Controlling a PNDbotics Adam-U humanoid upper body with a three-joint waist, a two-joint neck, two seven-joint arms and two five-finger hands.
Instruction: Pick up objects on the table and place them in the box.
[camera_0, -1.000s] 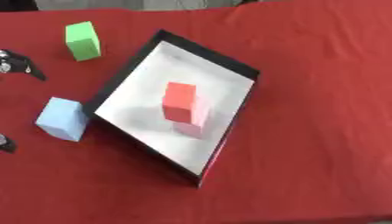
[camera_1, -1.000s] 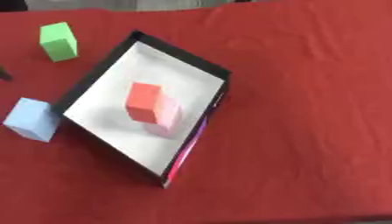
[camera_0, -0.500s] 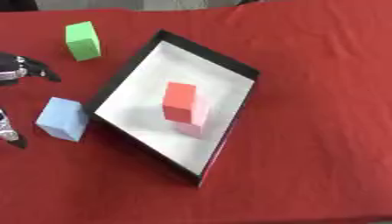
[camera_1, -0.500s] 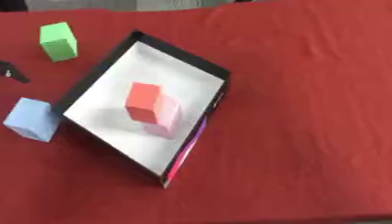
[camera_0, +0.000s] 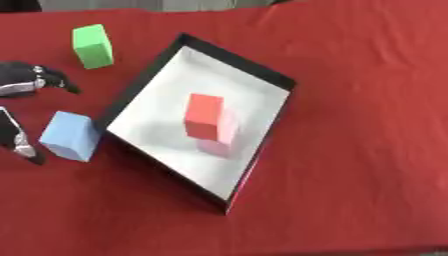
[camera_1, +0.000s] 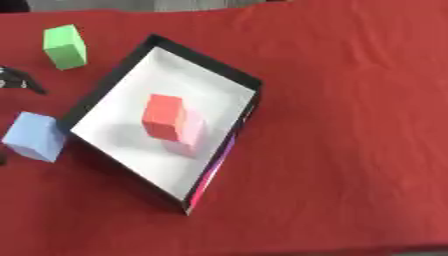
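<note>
Across both eye views a red tablecloth (camera_0: 367, 100) is covering the table. Near its middle a black-walled box (camera_0: 262, 70) with a white floor is sitting turned diagonally. Inside it a red block (camera_0: 204, 116) is standing on a pale pink block (camera_0: 221, 142), roughly mid-floor. Left of the box, a light blue block (camera_0: 69, 135) is lying just beside the box's near-left wall. Further back, a green block (camera_0: 93, 46) is standing apart from the box. At the left edge the left hand (camera_0: 26, 82) is showing only partly, spread around the blue block, one finger above, one below-left, not touching it, holding nothing.
</note>
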